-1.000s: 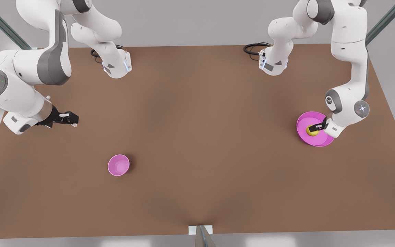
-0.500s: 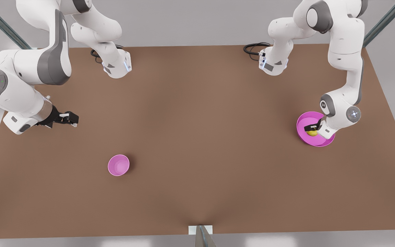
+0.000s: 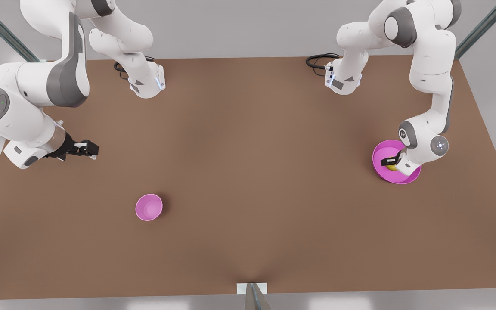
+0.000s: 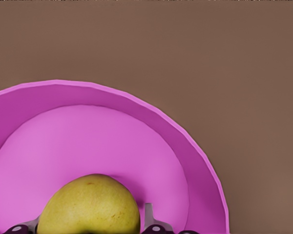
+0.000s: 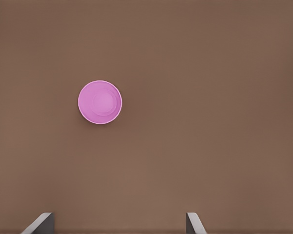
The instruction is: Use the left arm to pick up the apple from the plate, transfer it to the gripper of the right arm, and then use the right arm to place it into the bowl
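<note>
Yellow-green apple [image 4: 90, 204] between left pincer [image 3: 391, 162] fingers (right pincer [image 3: 85, 149] waits).

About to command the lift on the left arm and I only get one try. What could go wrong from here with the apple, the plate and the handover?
1. The left gripper sits low around the apple, fingers apart either side; the round fruit could squirt out on closing.
2. It works inside the plate, so it may drag the plate.
3. The right gripper waits open far across the table, off to the side of the bowl: a long carry.
</note>
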Robot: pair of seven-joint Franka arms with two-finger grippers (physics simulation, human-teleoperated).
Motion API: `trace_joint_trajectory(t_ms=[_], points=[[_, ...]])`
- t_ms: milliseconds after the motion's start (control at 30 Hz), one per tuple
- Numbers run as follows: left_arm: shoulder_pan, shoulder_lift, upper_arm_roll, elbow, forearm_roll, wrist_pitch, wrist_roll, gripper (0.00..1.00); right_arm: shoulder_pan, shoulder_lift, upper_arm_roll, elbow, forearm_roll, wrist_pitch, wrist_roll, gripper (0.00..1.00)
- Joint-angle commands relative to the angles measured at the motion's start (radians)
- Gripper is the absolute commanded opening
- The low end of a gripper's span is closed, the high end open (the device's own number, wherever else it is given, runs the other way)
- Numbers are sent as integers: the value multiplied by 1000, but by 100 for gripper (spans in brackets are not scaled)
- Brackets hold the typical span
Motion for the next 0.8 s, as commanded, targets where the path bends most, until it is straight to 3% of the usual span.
trace_joint_trajectory(t_ms=[0,200,300,633,767], points=[[0,-2,1,0,-5,7,17,87,0,-1,0,0,1,1,-1,100],[0,-2,-1,0,-5,7,17,87,-1,-1,-1,0,1,1,-1,100],[-1,-2,-1,0,-7,7,17,78,-1,-1,-1,0,1,1,-2,100],[20,-14,-8,19,-7,-16,75,77,-1,-1,-1,0,1,1,-2,100],[20,-97,-5,178,-154,-321,305,75,0,-1,-1,2,1,2,-2,100]])
